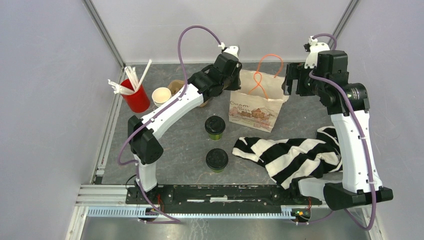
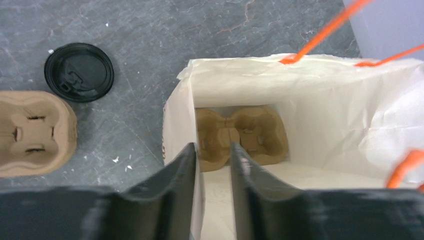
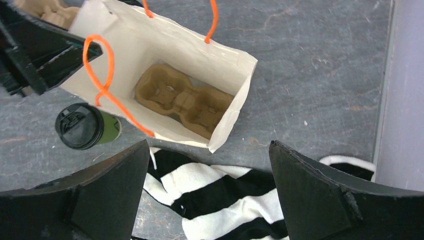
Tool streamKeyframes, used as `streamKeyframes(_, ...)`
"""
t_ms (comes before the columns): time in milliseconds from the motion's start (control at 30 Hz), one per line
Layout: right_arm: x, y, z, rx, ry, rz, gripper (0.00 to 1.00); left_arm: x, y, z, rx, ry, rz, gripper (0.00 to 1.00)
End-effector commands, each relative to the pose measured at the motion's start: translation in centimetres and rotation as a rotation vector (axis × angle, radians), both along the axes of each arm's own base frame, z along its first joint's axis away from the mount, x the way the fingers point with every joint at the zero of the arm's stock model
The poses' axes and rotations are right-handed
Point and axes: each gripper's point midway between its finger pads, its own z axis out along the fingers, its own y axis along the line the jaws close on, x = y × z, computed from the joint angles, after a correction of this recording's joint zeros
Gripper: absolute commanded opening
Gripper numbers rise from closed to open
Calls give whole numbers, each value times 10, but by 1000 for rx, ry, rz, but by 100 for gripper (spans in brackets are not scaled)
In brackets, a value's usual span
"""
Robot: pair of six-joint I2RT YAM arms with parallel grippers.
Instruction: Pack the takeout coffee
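Two green takeout coffee cups with black lids stand on the grey table, one [image 1: 215, 127] just left of the paper bag [image 1: 255, 105], the other [image 1: 217, 159] nearer the arms. The nearer-to-bag cup [image 3: 85, 127] also shows in the right wrist view, and a loose lid [image 2: 79, 72] in the left wrist view. A brown cup carrier [image 3: 182, 100] lies in the bag's bottom. My left gripper [image 2: 212, 160] straddles the bag's left wall [image 2: 177, 115], jaws slightly apart, the wall against one finger. My right gripper [image 3: 210, 165] hangs wide open and empty beside the bag's right end.
A black-and-white striped cloth [image 1: 295, 152] lies in front of the bag, under my right gripper. A second brown carrier [image 2: 35, 132], a cream cup [image 1: 161, 95] and a red cup with straws [image 1: 136, 97] stand at the back left. The bag's orange handles [image 1: 260, 75] stick up.
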Motion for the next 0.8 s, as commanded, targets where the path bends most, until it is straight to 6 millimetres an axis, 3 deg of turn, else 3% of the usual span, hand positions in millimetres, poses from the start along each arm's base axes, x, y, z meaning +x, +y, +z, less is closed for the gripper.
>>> streamKeyframes(0, -14, 13, 33, 1, -154, 137, 98, 1, 11, 31, -17, -29, 46, 58)
streamKeyframes(133, -32, 35, 50, 70, -245, 269, 98, -2, 27, 67, -27, -88, 61, 78)
streamKeyframes(233, -47, 60, 57, 137, -280, 402, 98, -10, 41, 96, -53, -133, 69, 85)
streamKeyframes(367, -59, 86, 54, 224, -270, 502, 98, -26, 75, 128, -77, -174, 131, 91)
streamKeyframes(433, -61, 103, 47, 269, -231, 544, 98, -36, 95, 140, -88, -186, 171, 92)
streamKeyframes(533, -71, 150, 28, 257, -164, 629, 98, -54, 127, 152, -103, -208, 231, 93)
streamKeyframes(667, -90, 215, -12, 188, -23, 722, 98, -83, 175, 171, -130, -248, 323, 95)
streamKeyframes(767, -98, 248, -38, 116, 46, 743, 98, -109, 209, 186, -159, -284, 368, 99)
